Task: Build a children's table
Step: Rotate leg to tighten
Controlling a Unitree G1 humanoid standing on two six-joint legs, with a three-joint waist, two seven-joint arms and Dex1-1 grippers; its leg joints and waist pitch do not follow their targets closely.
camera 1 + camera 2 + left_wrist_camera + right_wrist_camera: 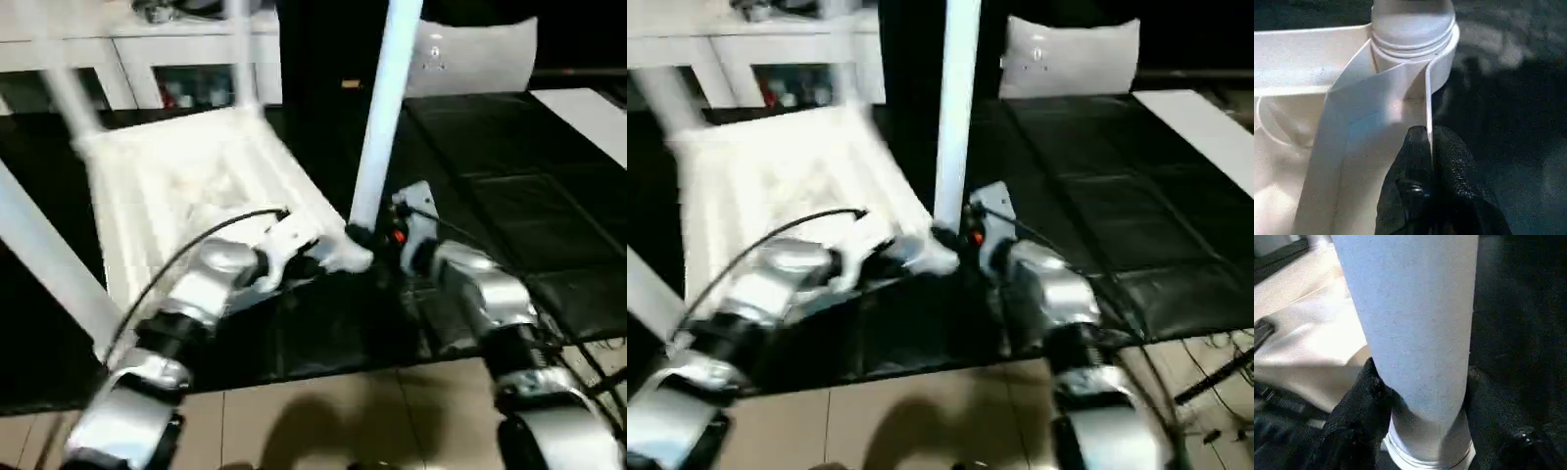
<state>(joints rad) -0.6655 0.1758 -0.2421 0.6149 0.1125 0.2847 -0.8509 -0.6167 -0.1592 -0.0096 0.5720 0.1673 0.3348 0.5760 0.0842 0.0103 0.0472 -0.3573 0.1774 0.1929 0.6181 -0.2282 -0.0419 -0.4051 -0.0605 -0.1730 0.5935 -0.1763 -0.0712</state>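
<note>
The white children's table lies upside down on a black mat, its ribbed underside (186,186) facing up. Three legs (69,93) (39,255) (238,49) rise from other corners. At the near right corner socket (1415,44) a fourth white leg (382,117) stands upright. My right gripper (377,240) is shut on this leg just above its base, with black fingers (1361,401) on either side of it. My left gripper (1429,142) is shut on the table top's thin rim beside that socket, and its fingers (1415,166) pinch the edge.
A white cabinet with glass doors (147,59) stands behind the table. A white board (480,54) leans at the back right and a white panel (588,113) lies far right. Black mats (509,196) cover the work table. Beige tiles (323,421) and cables (588,343) lie near me.
</note>
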